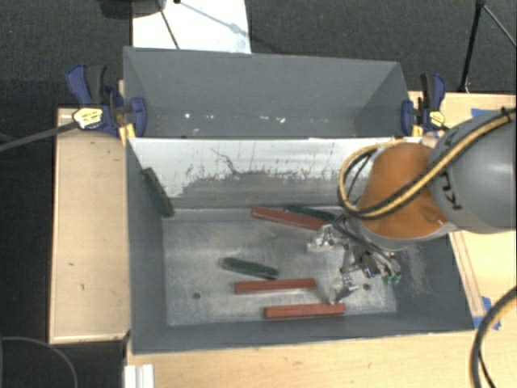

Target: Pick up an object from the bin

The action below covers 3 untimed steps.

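Note:
My gripper (346, 288) hangs low over the right part of the bin floor, its fingertips pointing down just above the right end of a brown-red flat stick (304, 311) that lies along the front. Nothing shows between the fingers. A second brown-red stick (275, 285) lies just left of the gripper. Behind it, a third brown-red stick (287, 217) slants toward the gripper with a dark green stick (313, 212) beside it.
A dark green stick (250, 267) lies mid-floor, and another dark green stick (157, 192) leans against the bin's left wall. The arm with its orange cover and cables fills the bin's right side.

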Available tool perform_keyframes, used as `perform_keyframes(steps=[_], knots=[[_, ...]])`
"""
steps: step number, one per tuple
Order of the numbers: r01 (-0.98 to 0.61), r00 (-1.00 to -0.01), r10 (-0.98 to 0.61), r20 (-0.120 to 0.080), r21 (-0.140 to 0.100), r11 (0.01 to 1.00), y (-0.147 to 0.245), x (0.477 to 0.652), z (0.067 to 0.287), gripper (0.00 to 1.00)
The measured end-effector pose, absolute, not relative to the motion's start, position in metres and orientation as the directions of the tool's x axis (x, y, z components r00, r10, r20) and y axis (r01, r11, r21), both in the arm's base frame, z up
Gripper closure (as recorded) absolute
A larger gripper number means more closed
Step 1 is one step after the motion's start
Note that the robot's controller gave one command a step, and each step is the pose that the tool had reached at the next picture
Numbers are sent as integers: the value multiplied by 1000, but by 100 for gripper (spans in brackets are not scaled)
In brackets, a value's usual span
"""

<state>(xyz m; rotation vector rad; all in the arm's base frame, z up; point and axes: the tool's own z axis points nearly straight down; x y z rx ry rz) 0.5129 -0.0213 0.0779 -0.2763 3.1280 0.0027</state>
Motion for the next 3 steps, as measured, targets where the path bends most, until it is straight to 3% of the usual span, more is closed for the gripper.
perform_keyframes(steps=[1, 2, 3], knots=[[-265, -964, -265, -1, 1, 964, 38, 504, 80, 100], [-267, -964, -267, -1, 1, 964, 38, 504, 80, 100], [-273, -962, -273, -6, -1, 962, 31, 515, 283, 100]])
